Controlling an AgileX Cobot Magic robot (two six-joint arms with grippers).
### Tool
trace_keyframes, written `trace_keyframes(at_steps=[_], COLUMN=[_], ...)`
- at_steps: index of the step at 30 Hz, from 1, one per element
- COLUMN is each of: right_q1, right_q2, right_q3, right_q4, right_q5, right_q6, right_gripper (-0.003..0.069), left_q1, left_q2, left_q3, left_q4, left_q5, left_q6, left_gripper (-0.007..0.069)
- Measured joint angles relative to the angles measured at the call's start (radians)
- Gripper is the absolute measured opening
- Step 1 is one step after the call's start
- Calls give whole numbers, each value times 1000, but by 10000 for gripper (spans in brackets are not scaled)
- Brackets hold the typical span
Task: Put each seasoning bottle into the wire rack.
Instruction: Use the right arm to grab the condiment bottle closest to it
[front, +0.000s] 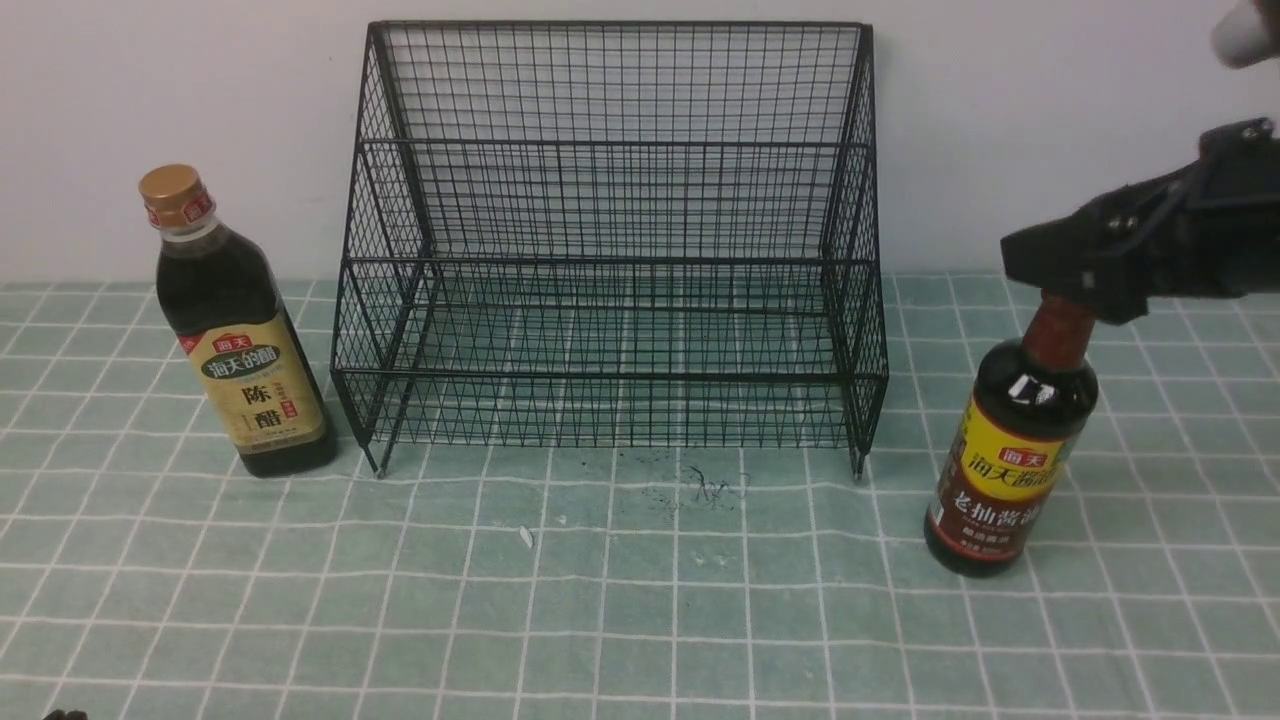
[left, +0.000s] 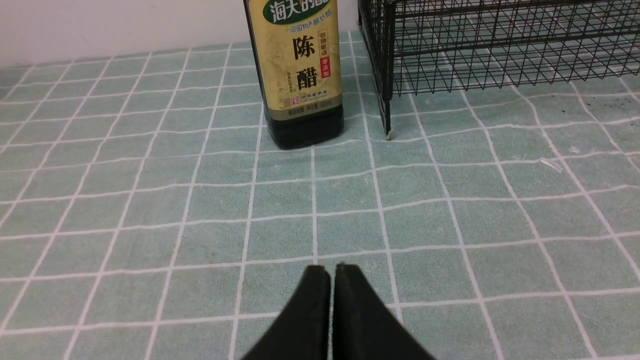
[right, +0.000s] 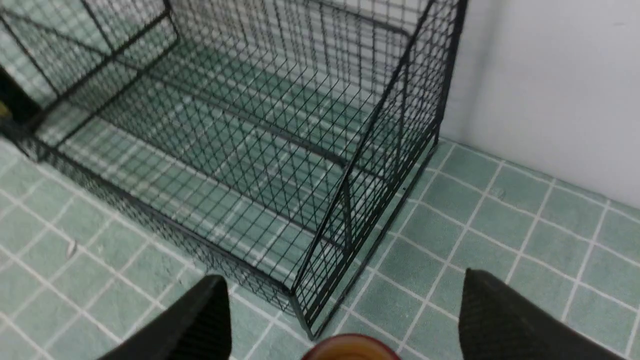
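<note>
The black wire rack (front: 610, 240) stands against the back wall, with nothing in it; it also shows in the right wrist view (right: 240, 130). The gold-capped bottle (front: 235, 330) with the tan label stands left of the rack. The left wrist view shows its lower half (left: 300, 75), beyond my shut, empty left gripper (left: 332, 272). The long-necked bottle (front: 1010, 440) with the yellow-and-red label stands right of the rack. My right gripper (front: 1050, 265) hangs open over its brown-red cap (right: 350, 350), with a finger on either side of the cap (right: 345, 290) and apart from it.
A green checked cloth (front: 640, 600) covers the table. A small white scrap (front: 526, 537) and dark specks (front: 710, 490) lie in front of the rack. A white wall (front: 1000, 120) runs close behind the rack.
</note>
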Motion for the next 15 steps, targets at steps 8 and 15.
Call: trace_keyframes(at_steps=[8, 15], right_q1=[11, 11], right_q2=[23, 65], right_q3=[0, 0], right_q4=[-136, -231], right_q5=[-3, 31], right_q6=[121, 195], right_gripper=[543, 362], left_q1=[0, 0], left_q2=[0, 0], left_q3=[0, 0], left_q4=[0, 0], left_q5=[0, 0], left_q6=[0, 0], left_gripper=[-6, -6])
